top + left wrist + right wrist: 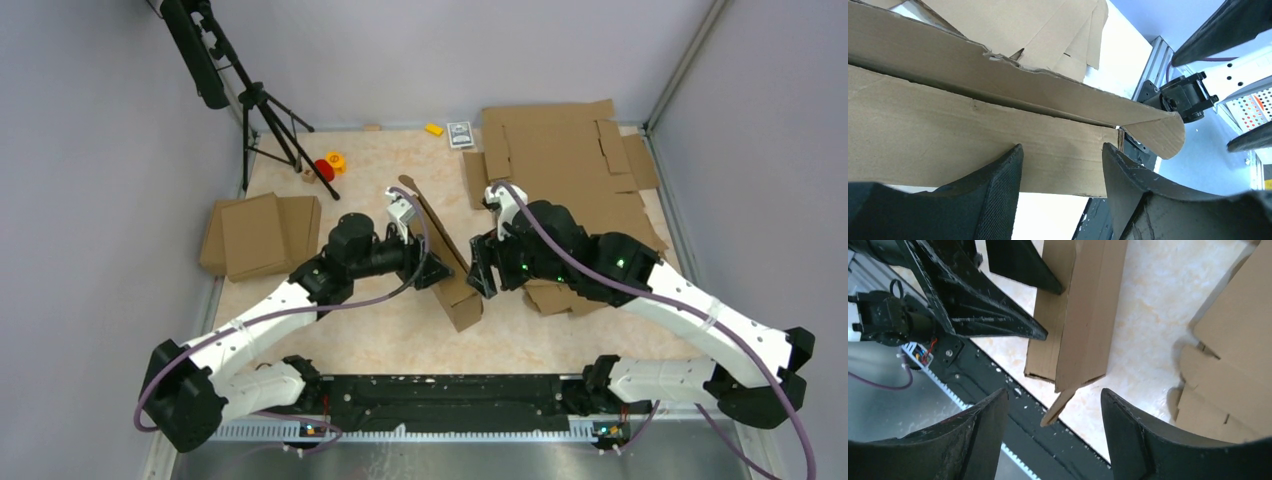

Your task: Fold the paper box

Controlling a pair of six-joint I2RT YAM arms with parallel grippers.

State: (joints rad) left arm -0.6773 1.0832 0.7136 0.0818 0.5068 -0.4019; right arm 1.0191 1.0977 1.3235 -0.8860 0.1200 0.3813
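Marbled bench [390, 335] carries the box [447, 262] standing on edge; left tool [1063, 150] is spread apart just before it, right tool [1054, 395] likewise gapes, box ahead.

The paper box [461, 300] stands on edge on the tabletop [390, 335]. The left claw [438, 270] sits at its nine o'clock and the right claw [481, 275] at three.

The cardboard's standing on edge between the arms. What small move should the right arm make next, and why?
Probably ease the right gripper forward onto the brown corrugated cardboard box: its jaws stand open and short of it, while the left gripper is at its other side.
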